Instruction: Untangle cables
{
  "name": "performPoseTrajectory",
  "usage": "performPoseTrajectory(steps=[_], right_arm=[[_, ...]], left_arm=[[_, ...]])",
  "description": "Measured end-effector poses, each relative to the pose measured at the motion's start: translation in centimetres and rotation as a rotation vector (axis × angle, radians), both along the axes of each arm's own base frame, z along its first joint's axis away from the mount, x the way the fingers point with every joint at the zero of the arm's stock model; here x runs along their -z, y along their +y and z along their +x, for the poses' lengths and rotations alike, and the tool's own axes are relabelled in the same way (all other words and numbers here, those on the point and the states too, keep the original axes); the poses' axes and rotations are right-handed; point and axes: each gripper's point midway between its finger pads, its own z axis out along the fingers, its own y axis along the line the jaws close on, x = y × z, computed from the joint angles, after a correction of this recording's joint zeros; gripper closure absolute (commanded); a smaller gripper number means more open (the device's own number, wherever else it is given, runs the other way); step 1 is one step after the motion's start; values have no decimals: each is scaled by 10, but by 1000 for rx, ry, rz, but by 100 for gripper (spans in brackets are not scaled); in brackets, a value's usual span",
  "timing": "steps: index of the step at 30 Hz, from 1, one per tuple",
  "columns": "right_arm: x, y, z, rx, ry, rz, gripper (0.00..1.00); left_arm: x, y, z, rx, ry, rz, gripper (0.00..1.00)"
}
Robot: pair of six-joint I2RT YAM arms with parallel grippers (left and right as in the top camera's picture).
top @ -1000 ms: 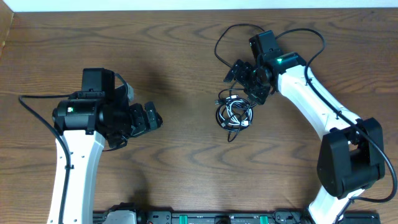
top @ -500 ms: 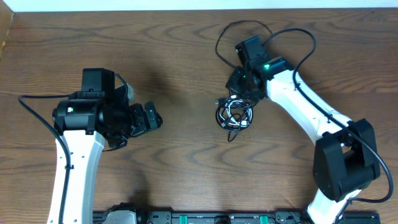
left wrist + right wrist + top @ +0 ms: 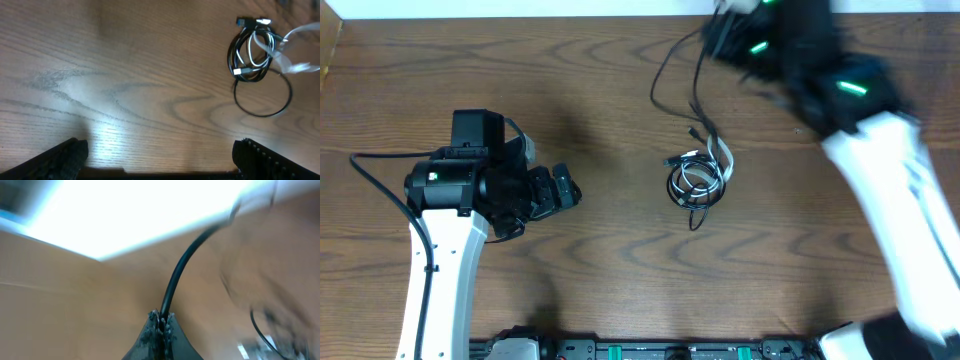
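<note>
The cables lie as a small coiled bundle (image 3: 694,182) of black and white cord at mid-table, also seen top right in the left wrist view (image 3: 254,50). My right gripper (image 3: 161,317) is shut on a black cable (image 3: 185,265) that runs up from its fingertips. In the overhead view that gripper (image 3: 725,22) is blurred, raised near the table's far edge, and a black strand (image 3: 704,100) trails from it down toward the bundle. A white cable (image 3: 723,155) is drawn up at the bundle's right. My left gripper (image 3: 568,190) stands open, well left of the bundle, nothing between its fingers (image 3: 250,152).
The wooden table (image 3: 610,270) ends at a pale far edge (image 3: 520,8). The right arm (image 3: 890,170) sweeps across the right side, motion-blurred. A thicker black wire (image 3: 658,85) loops down from the right arm near the bundle.
My right gripper dropped onto the bundle, shut on a black cable, then rose fast toward the far edge, pulling the strand out. The left arm has not moved.
</note>
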Motion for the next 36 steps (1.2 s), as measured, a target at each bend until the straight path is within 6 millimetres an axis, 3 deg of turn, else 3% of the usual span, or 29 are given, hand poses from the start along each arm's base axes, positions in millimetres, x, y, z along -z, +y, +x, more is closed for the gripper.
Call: performPoseTrajectory(steps=[2, 4, 7, 10, 13, 17, 21, 25, 28, 31, 36], right_arm=[[-80, -18, -29, 26, -186, 50, 98], [-144, -41, -62, 73, -343, 91, 98], [-197, -71, -99, 153, -482, 130, 99], [-221, -88, -116, 210, -559, 141, 99], [-219, -92, -108, 240, -572, 98, 99], [-199, -99, -75, 335, -544, -6, 98], [-180, -133, -45, 572, -518, -169, 98], [-169, -170, -42, 777, -487, -366, 99], [-157, -182, -46, 815, -436, -504, 99], [-139, -170, -46, 720, -390, -582, 99], [-113, -110, -44, 373, -370, -545, 99]], left_arm=[[0, 0, 0, 0, 0, 0, 2], [0, 0, 0, 0, 0, 0, 2], [0, 0, 0, 0, 0, 0, 2], [0, 0, 0, 0, 0, 0, 2], [0, 0, 0, 0, 0, 0, 2], [0, 0, 0, 0, 0, 0, 2], [0, 0, 0, 0, 0, 0, 2], [0, 0, 0, 0, 0, 0, 2], [0, 0, 0, 0, -1, 0, 2], [0, 0, 0, 0, -1, 0, 2], [0, 0, 0, 0, -1, 0, 2]])
